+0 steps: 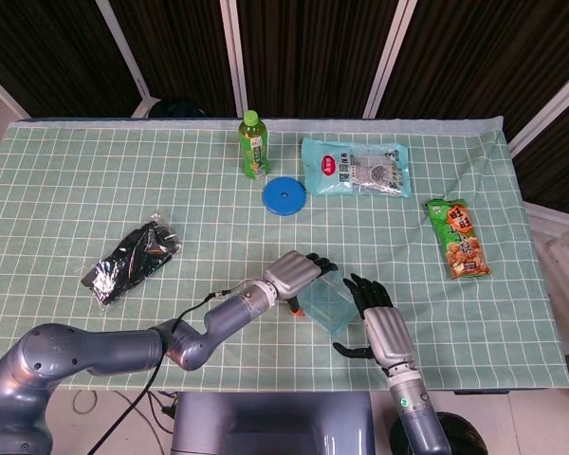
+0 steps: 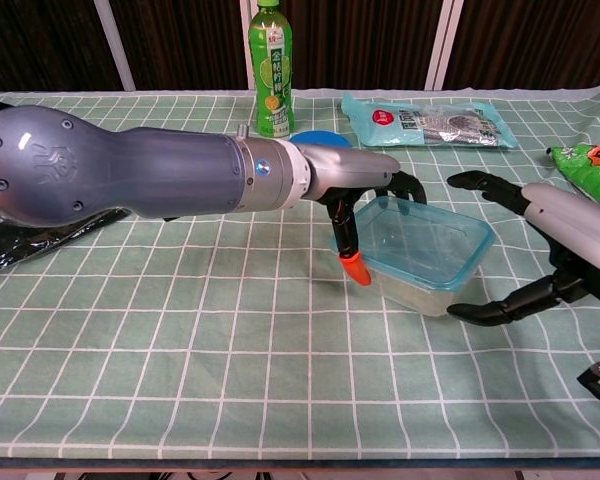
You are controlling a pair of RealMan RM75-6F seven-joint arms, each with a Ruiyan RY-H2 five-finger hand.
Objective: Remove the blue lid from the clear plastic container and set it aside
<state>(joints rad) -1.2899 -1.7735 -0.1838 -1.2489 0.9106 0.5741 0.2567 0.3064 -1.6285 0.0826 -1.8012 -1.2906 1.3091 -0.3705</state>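
Observation:
The clear plastic container (image 1: 328, 306) (image 2: 420, 262) sits near the table's front edge, with its translucent blue lid (image 2: 427, 238) still on top. My left hand (image 1: 294, 273) (image 2: 365, 190) grips its left end: the fingers arch over the far rim and the orange-tipped thumb (image 2: 355, 266) is against the near left corner. My right hand (image 1: 381, 322) (image 2: 555, 250) is just right of the container with its fingers spread and nothing in them. One dark fingertip (image 2: 465, 313) lies close to the container's near right corner.
A green bottle (image 1: 253, 144) (image 2: 271, 70) and a round blue disc (image 1: 284, 196) stand at the back. A pale blue packet (image 1: 354, 168) (image 2: 430, 120) lies to their right. A green snack bag (image 1: 458, 239) is at far right, a black bag (image 1: 131, 261) at left.

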